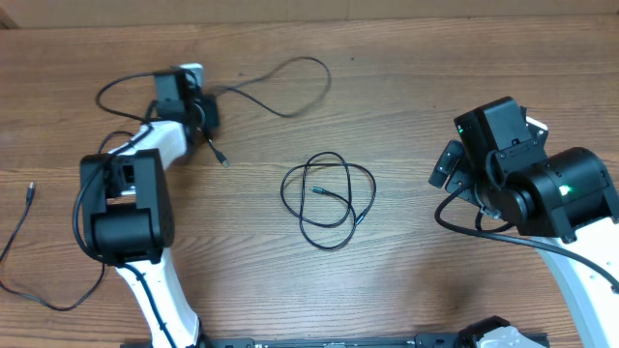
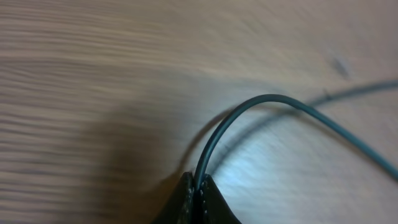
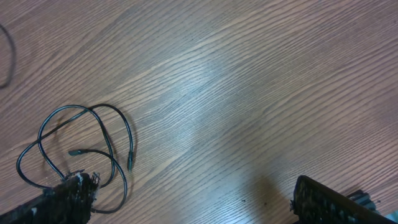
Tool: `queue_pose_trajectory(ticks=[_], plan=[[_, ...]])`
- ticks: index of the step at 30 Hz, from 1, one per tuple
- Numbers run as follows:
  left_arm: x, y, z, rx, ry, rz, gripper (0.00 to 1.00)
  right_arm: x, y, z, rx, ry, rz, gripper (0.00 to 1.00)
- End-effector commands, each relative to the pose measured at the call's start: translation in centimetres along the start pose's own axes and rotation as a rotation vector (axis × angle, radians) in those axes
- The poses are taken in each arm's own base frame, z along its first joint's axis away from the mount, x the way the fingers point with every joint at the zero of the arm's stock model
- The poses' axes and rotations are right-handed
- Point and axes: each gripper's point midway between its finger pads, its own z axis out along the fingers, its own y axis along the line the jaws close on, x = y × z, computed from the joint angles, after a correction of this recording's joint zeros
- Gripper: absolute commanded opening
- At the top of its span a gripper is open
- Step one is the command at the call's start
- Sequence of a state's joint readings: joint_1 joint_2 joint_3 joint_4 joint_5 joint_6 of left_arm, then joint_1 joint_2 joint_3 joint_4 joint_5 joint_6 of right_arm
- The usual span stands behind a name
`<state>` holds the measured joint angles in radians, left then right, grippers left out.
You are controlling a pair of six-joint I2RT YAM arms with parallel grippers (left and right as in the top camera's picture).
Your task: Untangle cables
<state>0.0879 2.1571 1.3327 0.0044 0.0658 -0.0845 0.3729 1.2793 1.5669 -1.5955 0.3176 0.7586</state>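
Clamped shut at the left gripper (image 2: 198, 190) on one cable (image 2: 261, 102), arching out of the jaws toward 1 o'clock in the wrist view and, from overhead, looping away toward 2 o'clock with a plug end (image 1: 224, 161) at 5 o'clock. Spread wide and empty at the right gripper (image 3: 186, 205), with the coil (image 1: 327, 203) off at 9 o'clock overhead, roughly round without a clear long axis, between the arms yet nearer the right one. Only bare table (image 1: 406, 271) around that coil, apparently apart from the held cable; a third cable (image 1: 30, 191) lying at the far left edge.
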Motion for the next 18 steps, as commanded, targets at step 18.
queue_pose_trajectory(ticks=[18], plan=[[-9.4,28.0,-9.5,-0.436,-0.353,-0.714,0.04,-0.1,0.0,0.0,-0.002,-0.004,0.003,1.0]])
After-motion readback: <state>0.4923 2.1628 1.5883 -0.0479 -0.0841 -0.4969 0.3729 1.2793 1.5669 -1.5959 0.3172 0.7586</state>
